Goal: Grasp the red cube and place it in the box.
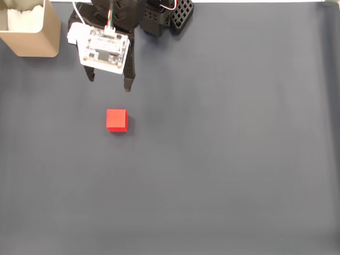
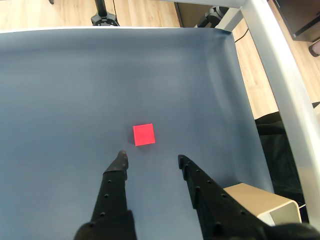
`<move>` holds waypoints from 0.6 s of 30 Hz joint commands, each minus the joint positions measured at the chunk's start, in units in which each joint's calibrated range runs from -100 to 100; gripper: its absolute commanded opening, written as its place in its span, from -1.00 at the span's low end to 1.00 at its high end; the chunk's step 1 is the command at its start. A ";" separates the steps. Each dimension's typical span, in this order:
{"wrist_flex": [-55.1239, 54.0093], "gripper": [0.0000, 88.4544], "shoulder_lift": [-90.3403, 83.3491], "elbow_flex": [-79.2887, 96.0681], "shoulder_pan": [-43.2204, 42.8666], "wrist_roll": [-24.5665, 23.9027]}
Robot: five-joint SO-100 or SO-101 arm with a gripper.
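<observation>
1. In the fixed view, the cube sits left of centre on the dark grey mat, resting flat with nothing touching it.
2. The arm enters that view from the top edge, left of the middle. A white circuit board on its wrist faces the camera.
3. The gripper hangs in the upper left part of the fixed view, directly above the cube in the frame and clearly apart from it. Its two black fingers point down the frame and stand well apart, with nothing between them.
4. The box is in the top left corner of the fixed view, cut off by the frame edges. It is tan, with white padding showing inside. It lies to the left of the arm and well apart from the cube.
5. In the wrist view, the gripper rises from the bottom edge, its fingers spread wide and empty.
6. There, the cube lies near the middle of the frame, just beyond the fingertips and roughly in line with the gap between them, nearer to the left tip.
7. A corner of the box shows at the lower right of the wrist view, beside the right finger.
8. Along the top and right of the wrist view, past the mat, there is a wooden floor and a pale metal frame bar.
</observation>
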 commanded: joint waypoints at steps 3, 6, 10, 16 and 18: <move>-2.28 -0.43 1.54 -2.82 -0.16 -0.78; -2.85 -0.41 2.84 -2.73 -0.09 -0.98; -3.51 -0.38 4.31 -2.73 -0.16 -1.66; -4.41 -0.32 6.22 -2.28 -0.16 -2.15; -5.31 -0.30 6.82 -1.82 -0.16 -2.10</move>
